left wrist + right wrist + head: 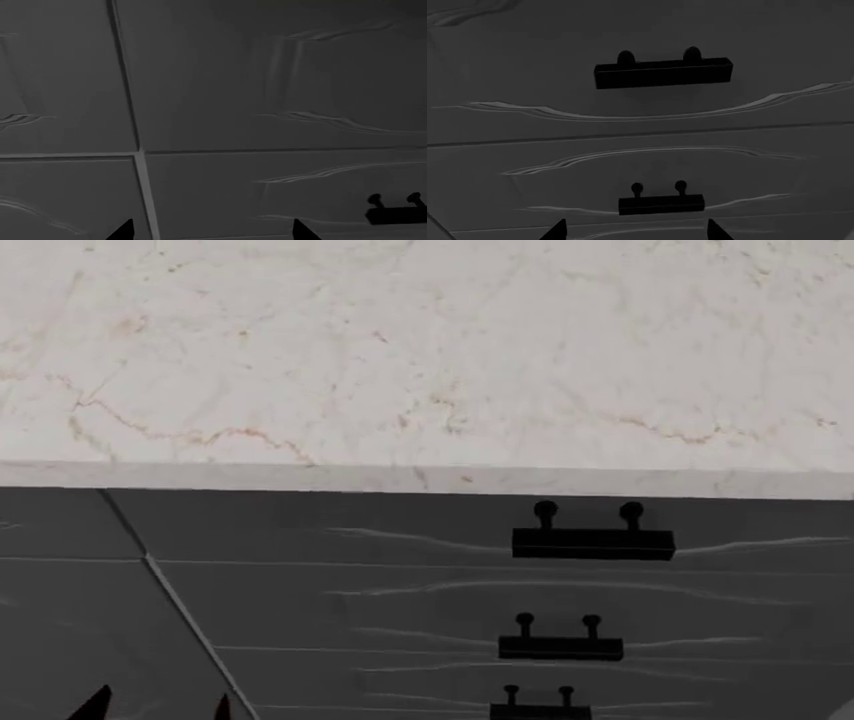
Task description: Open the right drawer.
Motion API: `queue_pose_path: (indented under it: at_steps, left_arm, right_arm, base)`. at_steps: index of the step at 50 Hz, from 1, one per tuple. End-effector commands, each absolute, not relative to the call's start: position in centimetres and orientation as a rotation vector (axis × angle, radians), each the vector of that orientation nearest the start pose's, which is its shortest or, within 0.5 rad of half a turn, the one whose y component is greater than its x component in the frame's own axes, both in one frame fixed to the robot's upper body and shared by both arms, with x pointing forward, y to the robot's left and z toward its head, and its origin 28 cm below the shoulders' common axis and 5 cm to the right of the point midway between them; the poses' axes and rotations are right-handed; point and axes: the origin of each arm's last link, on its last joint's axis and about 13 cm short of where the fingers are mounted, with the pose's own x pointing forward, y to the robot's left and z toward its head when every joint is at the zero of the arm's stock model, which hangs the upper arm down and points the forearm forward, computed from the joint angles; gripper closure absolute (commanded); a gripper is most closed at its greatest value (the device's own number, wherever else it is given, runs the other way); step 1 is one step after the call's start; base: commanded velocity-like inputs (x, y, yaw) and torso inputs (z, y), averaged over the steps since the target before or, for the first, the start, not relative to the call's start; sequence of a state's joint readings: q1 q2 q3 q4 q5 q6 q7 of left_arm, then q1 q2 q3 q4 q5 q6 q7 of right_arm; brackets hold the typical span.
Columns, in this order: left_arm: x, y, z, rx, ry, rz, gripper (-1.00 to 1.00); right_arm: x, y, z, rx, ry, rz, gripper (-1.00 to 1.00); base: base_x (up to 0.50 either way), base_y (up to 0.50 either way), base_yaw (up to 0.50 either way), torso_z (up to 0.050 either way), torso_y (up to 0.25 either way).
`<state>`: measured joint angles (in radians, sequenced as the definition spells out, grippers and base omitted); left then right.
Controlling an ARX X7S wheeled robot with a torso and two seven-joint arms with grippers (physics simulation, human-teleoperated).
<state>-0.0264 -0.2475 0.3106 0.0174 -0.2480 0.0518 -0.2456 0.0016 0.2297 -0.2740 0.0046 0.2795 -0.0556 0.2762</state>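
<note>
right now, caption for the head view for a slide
Marble countertop above closed dark-grey drawers; top drawer's black bar handle untouched, left hand low at lower left.

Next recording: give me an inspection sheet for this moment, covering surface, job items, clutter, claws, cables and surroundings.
Surface: pale marble countertop, bare where visible.
Job's things: three stacked dark-grey drawers with wavy carving and black bar handles; top drawer with handle, all appear shut, fronts flush.
Clutter: nothing seen.
Claws: left claw low by the cabinet seam, fingertips apart, holding nothing; right claw faces the handles, fingertips apart, touching nothing, not seen in the head view.
Cables: nothing seen.
Surroundings: further dark-grey cabinet panels to the left of the drawers; nothing else in view.
</note>
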Motion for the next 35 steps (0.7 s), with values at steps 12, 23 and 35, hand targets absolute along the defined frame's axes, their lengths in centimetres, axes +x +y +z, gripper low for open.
queue_pose_path:
  at_steps: [12, 23, 35]
  left_arm:
    - [20.7, 20.2, 1.7, -0.016, -0.015, -0.067, -1.0]
    - [20.7, 20.2, 1.6, -0.022, -0.013, -0.063, -1.0]
    - [20.7, 20.1, 1.4, -0.004, -0.013, -0.053, -1.0]
  right_arm:
    - [20.2, -9.7, 1.7, 0.0, 0.026, -0.064, -1.0]
    - [20.9, -10.2, 3.1, -0.161, -0.005, -0.072, -1.0]
    - [21.2, -10.8, 3.0, -0.392, 0.012, -0.145, -1.0]
  base:
    - [0.02, 0.0, 0.0, 0.0, 0.0]
    - [0.0, 0.0, 0.0, 0.0, 0.0]
    - [0.0, 0.0, 0.0, 0.0, 0.0]
